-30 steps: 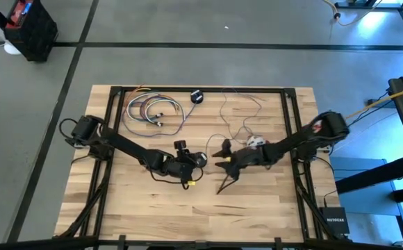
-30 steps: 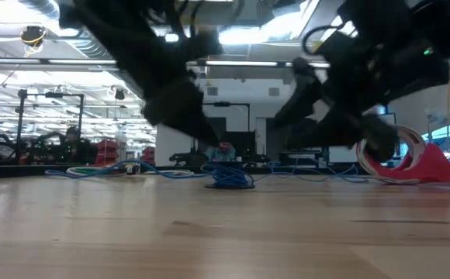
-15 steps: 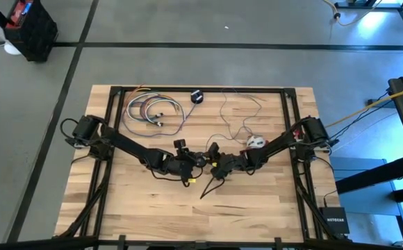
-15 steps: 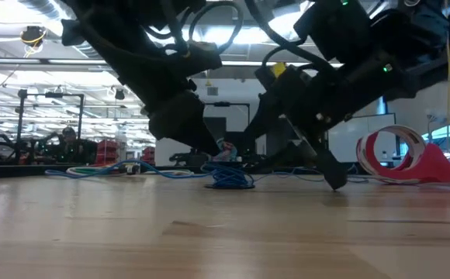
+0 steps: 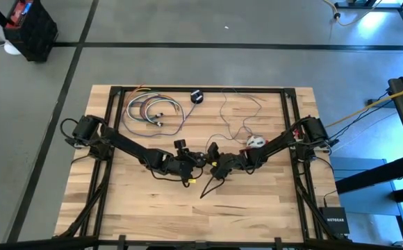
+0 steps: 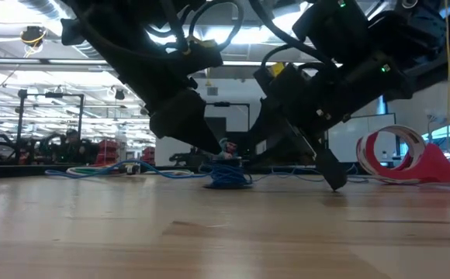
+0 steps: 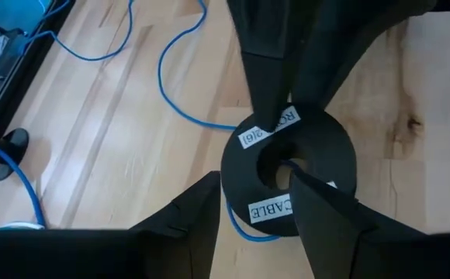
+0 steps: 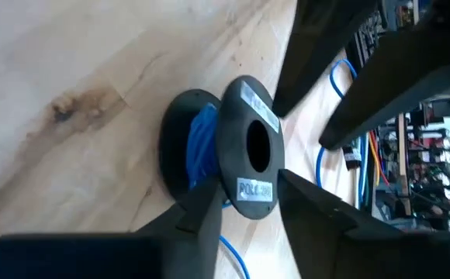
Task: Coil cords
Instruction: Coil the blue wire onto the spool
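Spool (image 8: 244, 147), black, round, two flanges with paper labels, sits on the wooden table (image 5: 257, 208) directly between the left gripper (image 7: 252, 205) and the right gripper (image 8: 244, 205), which meet nose to nose over it. Thin blue cord (image 8: 203, 147) is wound in the groove between the flanges, and a loose tail (image 7: 171, 85) runs off across the boards, away from the left gripper. Neither gripper's hold can be told: each is hard up against the spool, but whether either is clamped or merely standing round it does not show. Red-and-white tape roll (image 5: 256, 142) lies off to the side of the right gripper, beside its forearm and apart from the spool. Handling judgement: the spool is light, rigid and smooth, so it is likely to skid or tip if pushed from one side only. The cord is limp, very thin, easy to snag or let slip off a turn, and poor to pinch directly. Best purchase looks to be the flange rim or through the hub hole, one gripper steadying while the other feeds the tail.
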Controlling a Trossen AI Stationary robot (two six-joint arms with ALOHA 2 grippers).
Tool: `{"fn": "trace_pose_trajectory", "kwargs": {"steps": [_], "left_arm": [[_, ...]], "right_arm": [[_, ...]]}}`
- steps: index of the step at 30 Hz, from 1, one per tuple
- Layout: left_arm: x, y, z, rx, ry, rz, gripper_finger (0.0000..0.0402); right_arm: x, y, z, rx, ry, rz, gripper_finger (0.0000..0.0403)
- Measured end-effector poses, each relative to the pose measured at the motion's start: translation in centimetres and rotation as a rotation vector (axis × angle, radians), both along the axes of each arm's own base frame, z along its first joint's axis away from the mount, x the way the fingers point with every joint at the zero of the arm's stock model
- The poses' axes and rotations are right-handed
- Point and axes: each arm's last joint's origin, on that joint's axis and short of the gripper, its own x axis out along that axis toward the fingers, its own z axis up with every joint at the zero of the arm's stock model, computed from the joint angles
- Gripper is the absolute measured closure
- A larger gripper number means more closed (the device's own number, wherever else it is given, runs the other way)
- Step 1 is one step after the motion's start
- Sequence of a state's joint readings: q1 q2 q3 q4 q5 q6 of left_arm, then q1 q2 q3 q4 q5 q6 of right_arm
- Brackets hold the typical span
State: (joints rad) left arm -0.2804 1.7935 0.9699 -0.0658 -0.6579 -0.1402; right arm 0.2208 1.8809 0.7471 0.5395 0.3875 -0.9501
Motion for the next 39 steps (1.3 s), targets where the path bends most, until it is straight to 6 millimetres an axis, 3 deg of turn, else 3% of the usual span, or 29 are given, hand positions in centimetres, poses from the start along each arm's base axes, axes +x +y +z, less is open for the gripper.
{"fn": "trace_pose_trajectory", "kwargs": {"steps": [11, 16, 23, 30, 34, 39], "left_arm": [[0.0, 0.0, 0.0, -0.001, 0.000, 0.000, 0.0254], [-0.1, -0.2, 0.2, 0.006, -0.005, -0.004, 0.0254], [-1.1, -1.9, 4.6, 0.043, -0.078, -0.053, 0.0254], [-3.0, -2.3, 8.4, 0.025, -0.177, -0.059, 0.0254], [-2.6, -1.6, 7.8, 0.005, -0.161, -0.052, 0.0254], [-1.3, 0.0, 5.4, -0.104, -0.130, -0.085, 0.0255]], "right_arm": [[0.3, -0.5, -0.2, 0.015, -0.014, 0.020, 0.0351], [0.4, -0.9, -0.1, 0.145, -0.055, -0.074, 0.0393], [0.0, -1.2, 1.6, 0.252, -0.121, -0.217, 0.0397], [-0.8, -1.2, 5.0, 0.523, -0.190, -0.276, 0.0400], [-1.1, -1.1, 5.8, 0.645, -0.204, -0.302, 0.0400], [-1.1, -1.3, 5.7, 0.664, -0.199, -0.326, 0.0401]]}}
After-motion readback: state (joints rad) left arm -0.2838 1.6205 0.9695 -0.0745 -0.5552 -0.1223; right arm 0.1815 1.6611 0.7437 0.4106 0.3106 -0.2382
